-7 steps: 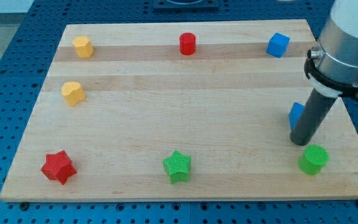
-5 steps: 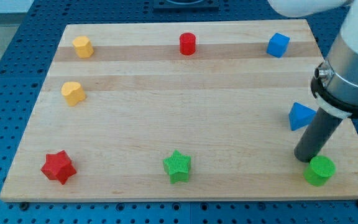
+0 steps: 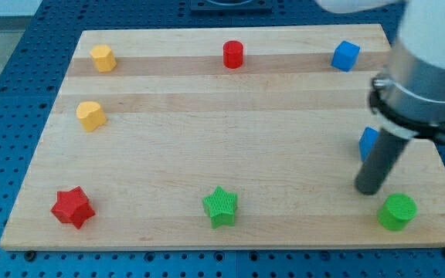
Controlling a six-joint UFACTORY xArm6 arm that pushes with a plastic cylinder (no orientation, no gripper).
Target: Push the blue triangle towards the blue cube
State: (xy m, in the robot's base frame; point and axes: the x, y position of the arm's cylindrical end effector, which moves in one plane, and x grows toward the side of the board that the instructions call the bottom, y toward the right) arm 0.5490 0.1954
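The blue triangle (image 3: 368, 143) lies near the board's right edge, mostly hidden behind my rod. The blue cube (image 3: 345, 55) sits at the view's top right, well above the triangle. My tip (image 3: 368, 190) rests on the board just below the triangle and slightly to its left, and up-left of a green cylinder (image 3: 397, 211).
A red cylinder (image 3: 232, 55) sits at the top middle. A yellow block (image 3: 103, 58) is at the top left and a yellow heart (image 3: 90, 116) is below it. A red star (image 3: 72, 207) is at the bottom left. A green star (image 3: 221, 205) is at the bottom middle.
My tip moved down and right, nudging the green cylinder lower, then shifted left. The rod now covers most of the blue triangle again. The triangle has not visibly moved.
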